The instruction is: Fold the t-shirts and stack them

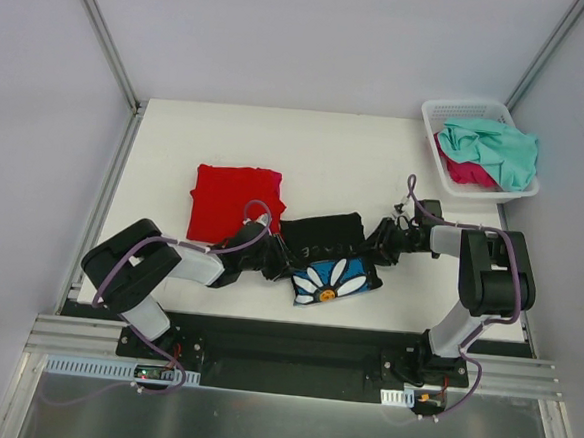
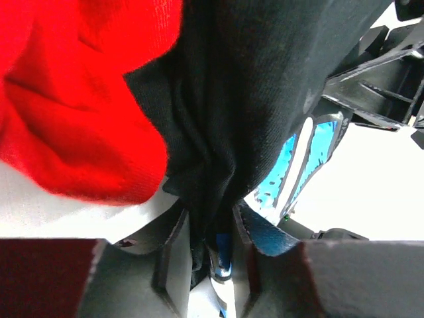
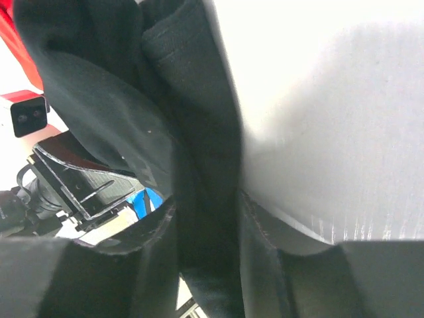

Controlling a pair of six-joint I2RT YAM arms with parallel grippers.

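white table (image 1: 167, 140): left end effector (image 2: 207, 255), right end effector (image 3: 209, 255) both clamp the black t-shirt (image 1: 321, 233).

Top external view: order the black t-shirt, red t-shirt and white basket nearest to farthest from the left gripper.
1. Black t-shirt: clamped in the left gripper.
2. Red t-shirt: folded, just beyond, leftward.
3. White basket: far right corner.

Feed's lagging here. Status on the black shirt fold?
Both shut on black t-shirt: left gripper, right gripper at opposite ends. Its daisy print showing. Folded red t-shirt at left; teal t-shirt, magenta t-shirt in basket. Nothing in the way.
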